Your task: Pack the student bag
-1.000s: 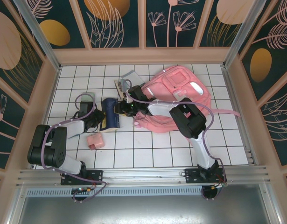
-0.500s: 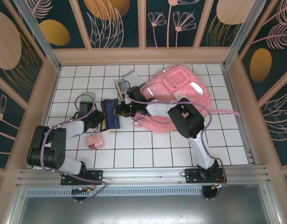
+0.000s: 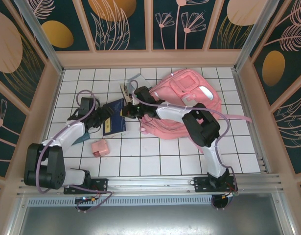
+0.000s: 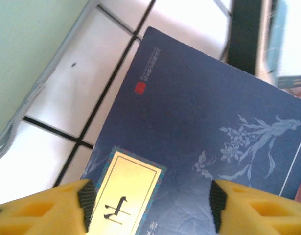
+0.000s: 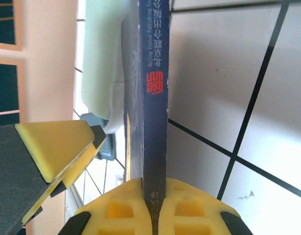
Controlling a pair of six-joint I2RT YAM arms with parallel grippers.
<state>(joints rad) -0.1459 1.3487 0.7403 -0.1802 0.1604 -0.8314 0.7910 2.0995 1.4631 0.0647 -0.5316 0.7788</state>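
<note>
Presently, right gripper [image 5: 150, 200]: clamped on blue book [image 5: 152, 73].
Left gripper [image 4: 152, 201]: spread, empty.
Student bag [image 3: 189, 103], 1 o'clock: floppy; you pinch its rim.

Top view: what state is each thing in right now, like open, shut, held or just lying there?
Blue book: closed, gripped at one edge.
Right gripper: shut on the blue book.
Left gripper: open, over the blue book's cover.
Student bag: lying flat; open or zipped, cannot tell.
Small pink box: lying loose, nothing touching it.
</note>
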